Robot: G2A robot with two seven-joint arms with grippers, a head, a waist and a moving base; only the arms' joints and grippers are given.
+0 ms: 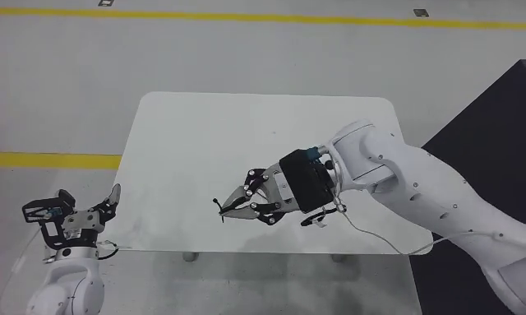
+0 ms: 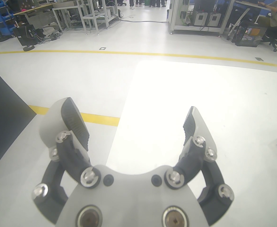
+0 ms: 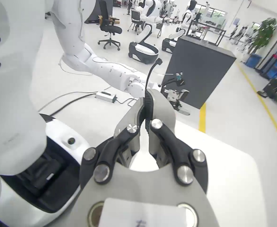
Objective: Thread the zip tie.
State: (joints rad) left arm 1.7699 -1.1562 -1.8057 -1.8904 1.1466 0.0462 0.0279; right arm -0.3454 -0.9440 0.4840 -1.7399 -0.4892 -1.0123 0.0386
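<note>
The right jaws are pressed together on a black zip tie (image 3: 149, 81), pinching its strap between their tips. The strap sticks out past the tips and curves up to its small square head, which touches nothing. These jaws are over the white desk (image 1: 246, 126), near its front edge. The left jaws are spread wide with nothing between them, well apart from the right jaws, just beside the desk's side edge.
</note>
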